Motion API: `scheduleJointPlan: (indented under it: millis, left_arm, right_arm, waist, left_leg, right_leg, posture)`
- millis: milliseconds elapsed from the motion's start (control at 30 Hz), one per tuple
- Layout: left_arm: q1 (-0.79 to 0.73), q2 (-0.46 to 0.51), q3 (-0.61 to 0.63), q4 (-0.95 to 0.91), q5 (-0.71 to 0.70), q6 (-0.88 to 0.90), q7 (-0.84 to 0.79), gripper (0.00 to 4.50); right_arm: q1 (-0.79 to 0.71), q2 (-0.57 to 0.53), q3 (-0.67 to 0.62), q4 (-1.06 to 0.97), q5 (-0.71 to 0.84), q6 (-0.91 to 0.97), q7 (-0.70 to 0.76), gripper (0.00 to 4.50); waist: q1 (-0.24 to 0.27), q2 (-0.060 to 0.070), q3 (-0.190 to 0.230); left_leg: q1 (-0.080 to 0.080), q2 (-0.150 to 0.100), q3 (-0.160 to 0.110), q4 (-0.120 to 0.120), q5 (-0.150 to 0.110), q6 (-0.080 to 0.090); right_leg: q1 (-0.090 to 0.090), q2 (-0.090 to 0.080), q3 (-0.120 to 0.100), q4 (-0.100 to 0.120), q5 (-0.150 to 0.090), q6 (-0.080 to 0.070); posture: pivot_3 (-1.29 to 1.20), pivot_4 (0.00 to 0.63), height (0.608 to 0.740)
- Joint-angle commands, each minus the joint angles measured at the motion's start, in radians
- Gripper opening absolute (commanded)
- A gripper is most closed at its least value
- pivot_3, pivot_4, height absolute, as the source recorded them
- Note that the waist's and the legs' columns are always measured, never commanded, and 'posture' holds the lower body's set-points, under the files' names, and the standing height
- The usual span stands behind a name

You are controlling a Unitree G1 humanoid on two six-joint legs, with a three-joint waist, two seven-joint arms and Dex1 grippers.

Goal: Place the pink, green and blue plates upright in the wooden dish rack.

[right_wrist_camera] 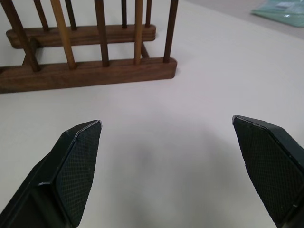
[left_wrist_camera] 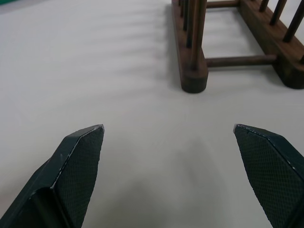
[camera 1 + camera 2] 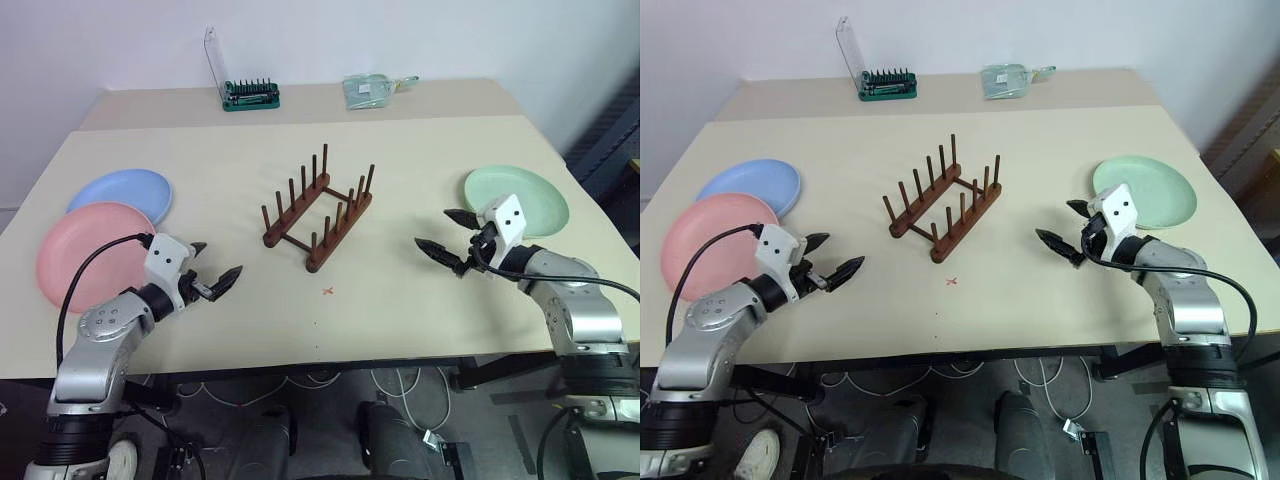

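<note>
A beige table (image 3: 400, 300) filled most of the head view, seen from above and in front. On it lay 3 round plates and 1 wooden dish rack (image 3: 318, 220).

The rack sat near the centre of the frame. It had 2 parallel dark brown rails joined by crossbars, and each rail carried a row of about 6 upright pegs. Its long axis ran on a diagonal, from lower left to upper right of the picture. No plate stood in it.

The 3 plates all lay flat. The pink plate (image 3: 85, 250) was at the left edge of the frame, the largest of them. The blue plate (image 3: 125, 190) lay just above it, and the pink rim overlapped the blue one. The green plate (image 3: 525, 195) lay alone at the right side of the frame, well apart from the other 2.

There were 2 grippers. The left gripper (image 3: 215, 265) hovered at lower left, just right of the pink plate, pointing toward the rack. Its black fingers were spread wide and held nothing. The right gripper (image 3: 448, 235) hovered at right of centre, beside the green plate, also pointing toward the rack, fingers spread wide and empty.

At the top of the frame, on the far table, stood 1 green tool holder (image 3: 250, 95) with a clear lid raised, and 1 pale green packet (image 3: 370, 90) to its right.
</note>
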Motion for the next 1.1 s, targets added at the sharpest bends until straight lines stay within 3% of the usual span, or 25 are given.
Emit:
scheduleJointPlan:
  millis: [33, 467, 700, 833, 1100]
  left_arm:
    - [0.005, -0.007, -0.024, -0.042, 0.010, 0.008, 0.015, 4.48]
    - [-0.007, -0.057, -0.160, -0.045, 0.040, 0.024, 0.010, 4.48]
    - [-0.097, -0.152, -0.323, 0.023, 0.121, 0.007, 0.030, 4.48]
    - [-0.186, -0.260, -0.415, 0.138, 0.199, 0.008, 0.096, 4.48]
    - [-0.239, -0.359, -0.432, 0.229, 0.247, 0.021, 0.156, 4.48]
  right_arm:
    - [-0.035, -0.022, -0.018, -0.004, -0.007, -0.028, 0.004, 4.50]
    - [-0.008, -0.034, -0.019, -0.068, -0.011, 0.001, 0.003, 4.50]
    - [0.069, -0.021, -0.039, -0.183, 0.004, 0.043, -0.042, 4.50]
    - [0.116, -0.031, -0.067, -0.240, 0.014, 0.070, -0.063, 4.50]
    - [0.174, -0.035, -0.090, -0.327, 0.022, 0.115, -0.099, 4.50]
  waist:
    - [-0.001, 0.000, 0.000]
    - [0.000, 0.000, 0.000]
    - [0.003, 0.000, 0.000]
    - [0.010, 0.001, -0.001]
    - [0.007, 0.006, -0.004]
  left_leg:
    - [0.000, 0.000, 0.000, 0.000, 0.000, 0.000]
    - [0.000, 0.000, 0.000, 0.000, 0.000, 0.000]
    - [0.000, -0.001, 0.000, 0.001, 0.000, 0.000]
    - [0.000, -0.001, -0.001, 0.002, 0.000, 0.000]
    - [0.001, -0.003, -0.001, 0.003, -0.001, 0.002]
  right_leg:
    - [0.000, 0.000, 0.000, 0.000, 0.000, 0.000]
    - [0.000, 0.000, 0.000, 0.000, 0.000, 0.000]
    - [0.001, 0.000, 0.000, 0.000, 0.000, 0.000]
    - [0.002, -0.001, 0.000, 0.000, 0.000, 0.000]
    - [0.004, -0.002, 0.000, 0.000, -0.001, 0.002]
  posture:
    - [0.00, 0.150, 0.740]
    - [0.00, 0.150, 0.740]
    - [0.00, 0.150, 0.740]
    - [0.00, 0.150, 0.740]
    - [0.00, 0.150, 0.740]
